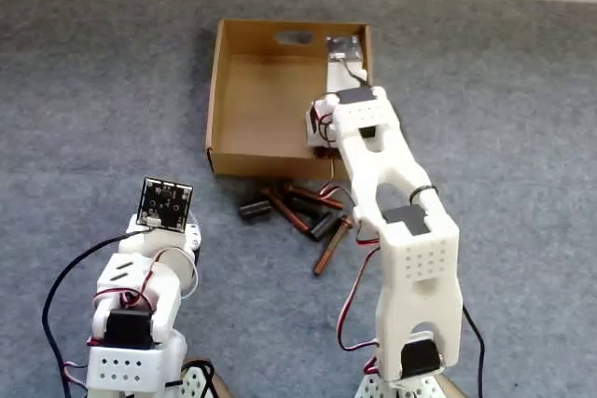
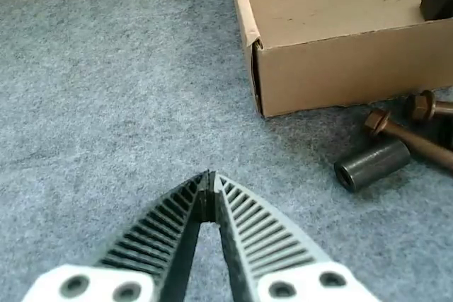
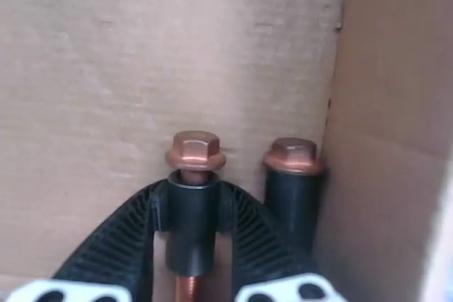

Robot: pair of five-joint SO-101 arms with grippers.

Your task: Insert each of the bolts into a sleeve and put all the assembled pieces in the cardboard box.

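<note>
Pinching a sleeved bolt (image 3: pixel 195 153), my right end effector (image 3: pixel 191 199) holds it just beside another assembled piece (image 3: pixel 292 189). Spreading wide could topple that neighbour.

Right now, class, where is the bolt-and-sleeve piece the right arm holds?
In the right wrist view, the held piece sits between the right jaws inside the cardboard box, beside a second assembled piece by the box's right wall.

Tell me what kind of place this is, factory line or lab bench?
Probably a small lab or hobby test bench, not a line: grey carpet-like mat as work surface, a plain cardboard box, loose bolts and a sleeve, small white arms with exposed wires.
</note>
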